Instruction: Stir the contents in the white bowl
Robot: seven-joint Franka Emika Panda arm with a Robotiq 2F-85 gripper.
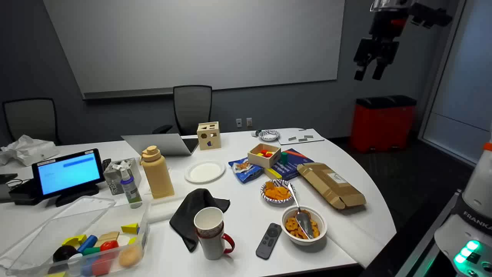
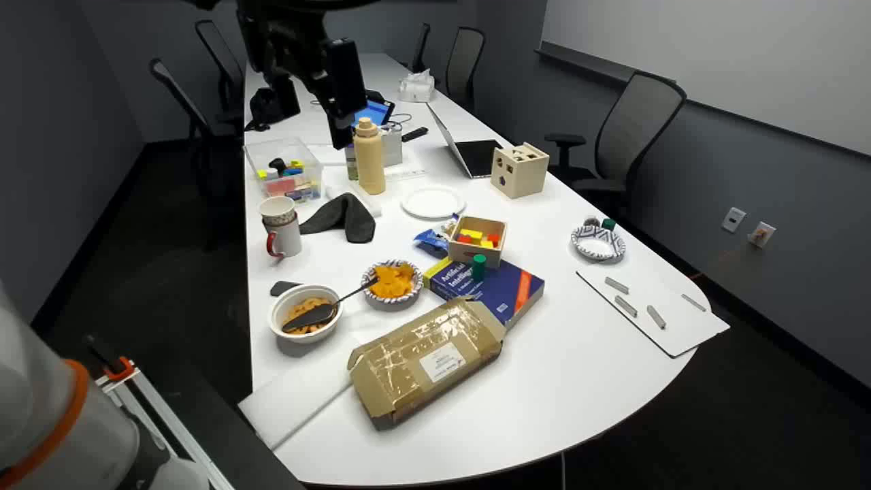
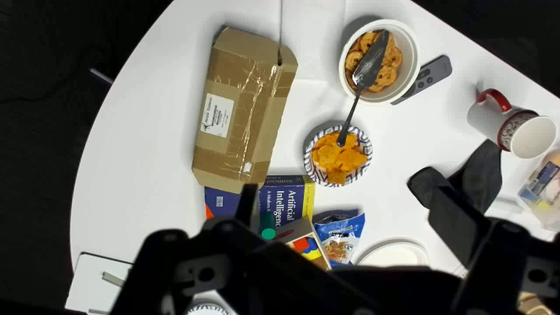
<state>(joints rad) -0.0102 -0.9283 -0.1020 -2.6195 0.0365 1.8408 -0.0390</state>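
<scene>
White against white, so look near the edge of the table [image 1: 248,209] for the white bowl [image 3: 407,74], and inside it for the contents [image 3: 387,78], heaped brown and orange. Now follow the serving utensil [image 3: 372,61] from its broad blade on the heap, along the handle, over the rim and out over the smaller bowl [image 3: 309,162] of orange pieces [image 3: 326,155]. Probably leaned that way to leave the handle raised for a grasp, with the rim as a prop. Resting on the orange pieces or just above them? Cannot tell. Up to the gripper [image 1: 368,74], high over the table and well away from the handle, with fingers wide apart and nothing between them. Likely held that high for a broad look down in the wrist view, and for room to line up. Back down, in an exterior view, spot the remote [image 1: 268,241] just beside the white bowl, perhaps there by mere chance. And next? Seems to call for a turn to match the slant, a descent, a pinch on the handle, then slow circles. Careful, though: could tip the bowl by prying on its rim.
</scene>
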